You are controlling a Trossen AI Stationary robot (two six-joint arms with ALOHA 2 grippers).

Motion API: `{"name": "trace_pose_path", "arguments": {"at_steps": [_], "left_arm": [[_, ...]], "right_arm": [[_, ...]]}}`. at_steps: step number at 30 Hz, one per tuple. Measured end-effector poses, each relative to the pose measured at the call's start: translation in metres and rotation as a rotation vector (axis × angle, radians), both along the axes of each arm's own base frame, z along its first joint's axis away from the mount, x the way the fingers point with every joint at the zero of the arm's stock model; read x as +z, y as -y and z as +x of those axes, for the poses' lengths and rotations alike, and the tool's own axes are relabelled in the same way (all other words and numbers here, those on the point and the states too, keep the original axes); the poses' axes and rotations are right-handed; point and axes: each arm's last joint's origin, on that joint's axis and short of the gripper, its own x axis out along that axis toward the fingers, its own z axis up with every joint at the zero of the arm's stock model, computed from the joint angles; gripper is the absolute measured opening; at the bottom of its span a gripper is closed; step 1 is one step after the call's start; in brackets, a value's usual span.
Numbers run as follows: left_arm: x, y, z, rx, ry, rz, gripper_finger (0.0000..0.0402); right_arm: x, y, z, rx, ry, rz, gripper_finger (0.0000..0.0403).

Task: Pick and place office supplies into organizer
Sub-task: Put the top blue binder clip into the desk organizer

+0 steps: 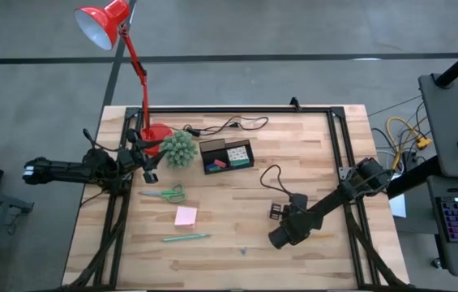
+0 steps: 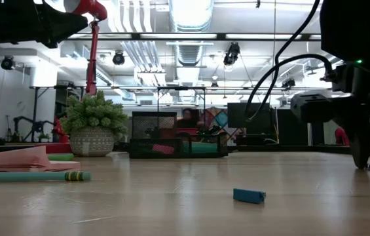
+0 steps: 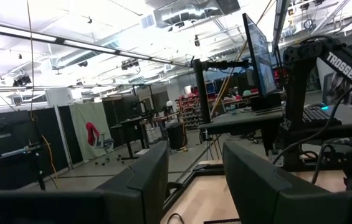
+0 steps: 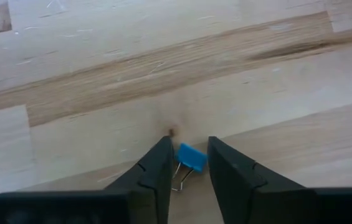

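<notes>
Closing in on a small blue binder clip, the right gripper points down at the bare wood near the front of the table. The clip sits between the two dark fingertips, its thin wire handles trailing back toward the wrist. The fingers stand either side with a little gap showing, so I would call the pincer narrowed around the clip but not yet clenched on it.

The clip looks like folded painted metal: light, stiff, smooth on its faces. It should not crush or bend, though a piece this small could skid on the wood or pop sideways if caught on a slanted face. Gripping across the flat blue body seems safer than the springy wire loops.

The black mesh organizer lies well away from this pincer, across the table toward the far side, already holding pink and green things. Beside it stand a spiky green plant and a red lamp's base. Off toward the left arm lie green-handled scissors, a pink sticky-note pad and a slim green pen.

The left gripper waits raised beside the plant, its fingers apart and holding nothing.
</notes>
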Motion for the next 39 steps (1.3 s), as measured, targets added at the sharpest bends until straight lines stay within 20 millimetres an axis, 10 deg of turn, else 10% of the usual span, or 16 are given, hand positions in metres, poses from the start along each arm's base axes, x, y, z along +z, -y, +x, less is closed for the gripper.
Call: {"name": "trace_pose_path", "arguments": {"at_steps": [39], "left_arm": [[0.000,0.000,0.000,0.000,-0.002,0.001,0.0139]], "right_arm": [[0.014,0.002,-0.003,0.086,-0.010,0.018,0.0054]]}}
